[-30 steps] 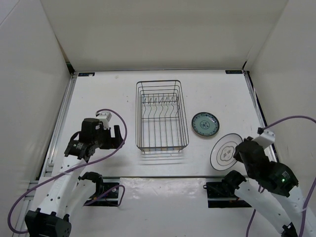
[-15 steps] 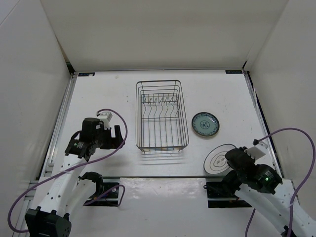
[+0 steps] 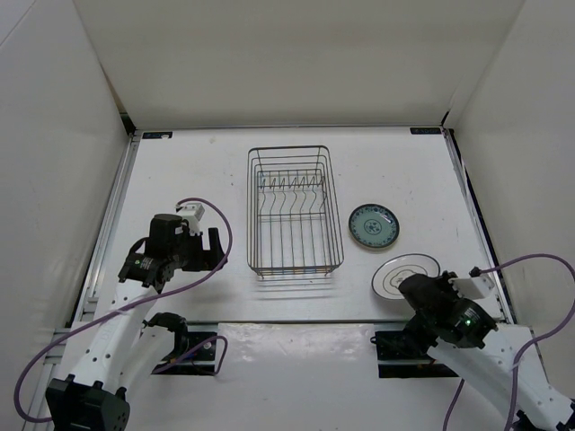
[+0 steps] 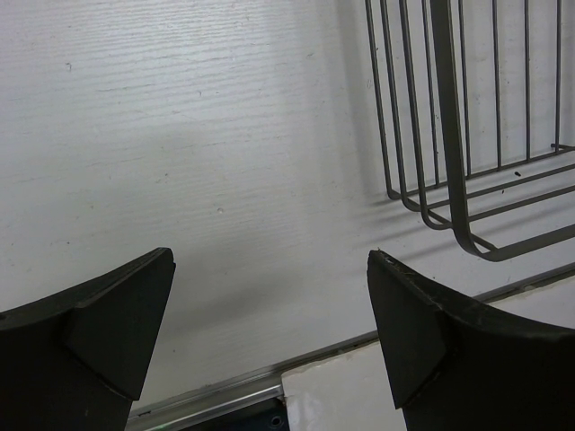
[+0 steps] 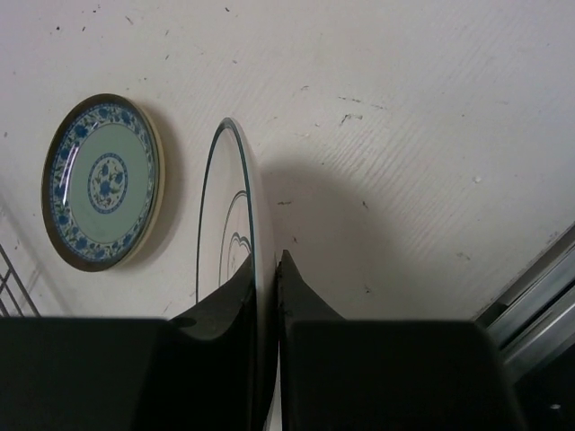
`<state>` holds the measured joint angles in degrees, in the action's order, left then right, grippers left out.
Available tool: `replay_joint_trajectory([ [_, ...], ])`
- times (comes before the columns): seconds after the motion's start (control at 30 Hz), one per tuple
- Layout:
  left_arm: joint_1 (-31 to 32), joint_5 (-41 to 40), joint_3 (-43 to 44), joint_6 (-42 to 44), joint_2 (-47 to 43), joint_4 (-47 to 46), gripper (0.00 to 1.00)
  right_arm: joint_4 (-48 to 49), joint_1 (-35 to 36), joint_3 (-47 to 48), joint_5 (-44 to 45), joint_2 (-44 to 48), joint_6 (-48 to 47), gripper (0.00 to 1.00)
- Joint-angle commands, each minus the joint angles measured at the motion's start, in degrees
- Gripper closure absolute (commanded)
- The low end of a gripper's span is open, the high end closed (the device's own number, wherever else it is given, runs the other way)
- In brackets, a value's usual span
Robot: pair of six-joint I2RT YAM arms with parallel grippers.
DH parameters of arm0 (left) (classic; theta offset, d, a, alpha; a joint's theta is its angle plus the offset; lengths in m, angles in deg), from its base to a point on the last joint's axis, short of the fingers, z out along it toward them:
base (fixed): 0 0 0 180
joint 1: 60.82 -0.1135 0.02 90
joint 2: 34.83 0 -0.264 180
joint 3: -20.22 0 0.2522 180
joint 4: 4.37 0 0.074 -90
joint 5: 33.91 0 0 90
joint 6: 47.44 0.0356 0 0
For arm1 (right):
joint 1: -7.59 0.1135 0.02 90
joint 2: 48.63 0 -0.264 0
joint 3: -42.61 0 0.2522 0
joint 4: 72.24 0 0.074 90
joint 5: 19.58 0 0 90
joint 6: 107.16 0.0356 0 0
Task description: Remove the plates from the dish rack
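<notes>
The grey wire dish rack [image 3: 295,211] stands mid-table with no plates in it; its corner shows in the left wrist view [image 4: 449,162]. The teal-blue patterned plate [image 3: 374,225] lies flat to the rack's right, also in the right wrist view [image 5: 101,180]. My right gripper [image 3: 420,289] is shut on the rim of the white plate with dark lines [image 3: 402,274], holding it low and tilted near the table's front right; in the right wrist view the plate [image 5: 229,215] is edge-on between my fingers [image 5: 268,269]. My left gripper [image 3: 214,249] is open and empty, left of the rack. The tan plate's edge shows under the teal-blue plate.
White walls enclose the table on three sides. A metal rail [image 3: 269,321] runs along the table's near edge, with the arm bases below it. A purple cable [image 3: 207,208] loops from the left arm.
My right gripper has moved toward the near edge and lowered, turning the white plate. The left arm has not moved.
</notes>
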<state>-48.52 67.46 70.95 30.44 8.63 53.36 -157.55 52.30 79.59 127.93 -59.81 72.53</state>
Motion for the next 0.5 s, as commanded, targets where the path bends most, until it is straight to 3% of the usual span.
replay_joint_trajectory([
  [0.0,0.2,0.0,1.6,-0.3,-0.3,0.0,0.01,0.8,0.2,-2.1,1.2,-3.8,2.6,1.0],
  [0.47,0.2,-0.1,1.6,-0.1,-0.4,0.0,0.01,16.1,-0.5,-9.4,3.6,-13.2,6.5,1.0],
])
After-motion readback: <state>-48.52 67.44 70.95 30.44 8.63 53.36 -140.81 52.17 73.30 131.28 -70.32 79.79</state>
